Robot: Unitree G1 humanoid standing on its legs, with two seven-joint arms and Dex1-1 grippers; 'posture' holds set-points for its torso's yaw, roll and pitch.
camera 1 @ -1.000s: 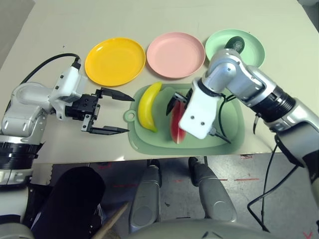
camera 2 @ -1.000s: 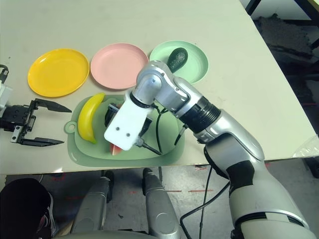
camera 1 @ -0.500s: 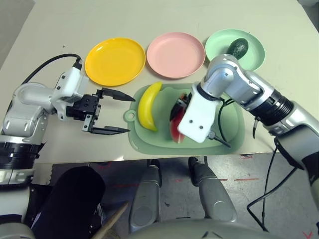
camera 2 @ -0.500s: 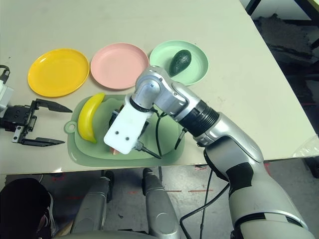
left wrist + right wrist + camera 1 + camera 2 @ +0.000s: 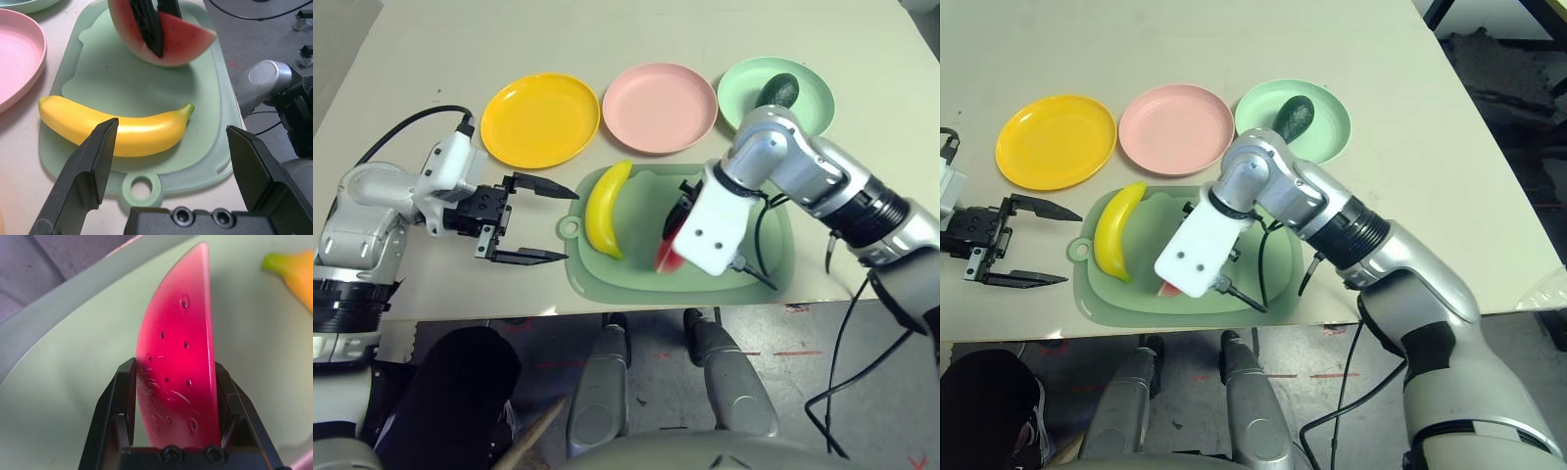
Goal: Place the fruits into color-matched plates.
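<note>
The two eye views look from the robot's head, forward and down on the table (image 5: 862, 225), and both share the three plates and the green cutting board (image 5: 641, 279). The left wrist view looks along its gripper over the banana (image 5: 142, 134) and board from near; the right wrist view is very close on the watermelon wedge (image 5: 181, 347), and shares with it the board and banana.

Left gripper (image 5: 570, 224) gapes sideways — right gripper (image 5: 177, 363) clamped on the watermelon wedge, its forearm slanting inward.
</note>
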